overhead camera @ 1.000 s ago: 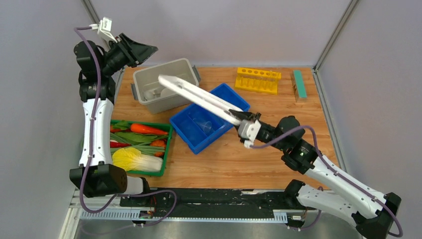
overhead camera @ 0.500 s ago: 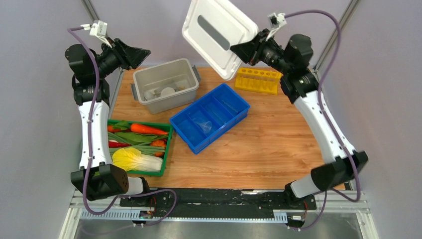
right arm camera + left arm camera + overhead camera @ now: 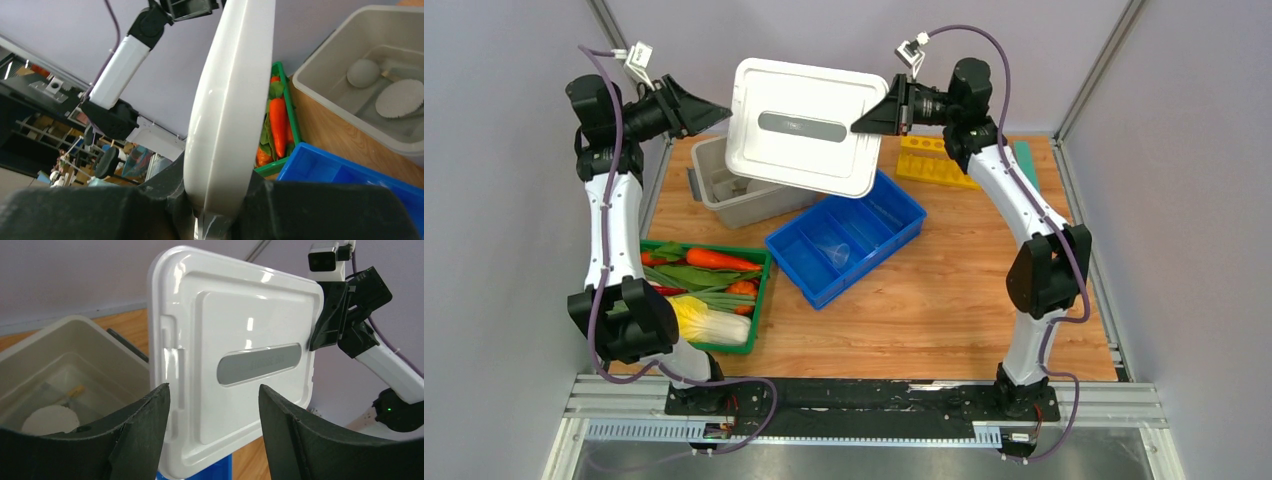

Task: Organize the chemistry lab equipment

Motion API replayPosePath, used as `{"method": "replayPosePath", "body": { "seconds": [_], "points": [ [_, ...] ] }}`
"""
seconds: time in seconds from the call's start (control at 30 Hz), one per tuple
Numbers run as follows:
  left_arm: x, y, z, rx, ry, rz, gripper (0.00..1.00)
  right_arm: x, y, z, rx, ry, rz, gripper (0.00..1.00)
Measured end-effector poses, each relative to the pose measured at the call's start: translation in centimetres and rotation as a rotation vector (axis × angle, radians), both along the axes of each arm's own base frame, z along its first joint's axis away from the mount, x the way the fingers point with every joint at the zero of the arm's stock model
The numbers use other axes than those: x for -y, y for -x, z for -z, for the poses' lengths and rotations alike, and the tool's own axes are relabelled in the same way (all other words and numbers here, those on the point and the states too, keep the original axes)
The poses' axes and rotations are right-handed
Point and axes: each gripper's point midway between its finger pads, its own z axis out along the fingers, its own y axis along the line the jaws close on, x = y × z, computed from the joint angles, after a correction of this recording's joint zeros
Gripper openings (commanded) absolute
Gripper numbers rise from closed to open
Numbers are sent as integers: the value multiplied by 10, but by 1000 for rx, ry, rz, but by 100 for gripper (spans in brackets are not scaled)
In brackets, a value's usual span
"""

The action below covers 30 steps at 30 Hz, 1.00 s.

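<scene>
**Overhead view, read left to right.** A green crate (image 3: 761,300) of vegetables, a carrot (image 3: 714,258) lying on top, sat at the near left of the wooden table (image 3: 944,310). Above the far left corner the left gripper (image 3: 709,108) was raised, its jaws spread wide with nothing gripped. In the left wrist view its two dark fingers (image 3: 145,430) framed the near edge of the white lid (image 3: 240,365), and no contact could be made out.

Below that gripper stood the grey bin (image 3: 724,195), uncovered and partly hidden under the lid in the overhead view. It held the loose lab pieces: a white disc (image 3: 50,420) on its floor and, in the right wrist view, a pale round piece (image 3: 362,72) just beside that disc. The finer items there were too blurred to name.

The white lid hung in the air, tilted, its top face towards the overhead camera, over the bin and the far end of the blue tray (image 3: 894,225). A clear cup (image 3: 832,252) stood in a compartment near the middle of that tray.

The right gripper (image 3: 869,118) pinched the lid's right edge. The right wrist view showed the lid edge-on, clamped between the fingers. Farther right, a yellow rack (image 3: 939,162) and a green block (image 3: 1022,160) lay along the table's far edge.
</scene>
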Motion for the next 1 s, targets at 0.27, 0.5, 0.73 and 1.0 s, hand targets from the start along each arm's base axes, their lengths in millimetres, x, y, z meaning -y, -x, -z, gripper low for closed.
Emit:
{"method": "replayPosePath", "body": {
  "seconds": [0.27, 0.5, 0.73, 1.0],
  "points": [
    [-10, 2, 16, -73, 102, 9, 74, -1, 5, -24, 57, -63, -155, 0],
    [-6, 4, 5, -64, 210, 55, 59, -11, 2, 2, -28, -43, -226, 0],
    [0, 8, 1, -72, 294, 90, 5, -22, -8, 10, -54, -44, -236, 24],
    [1, 3, -5, -89, 362, 79, 0, -26, -71, 43, -224, -72, -62, 69]
  ]
}}
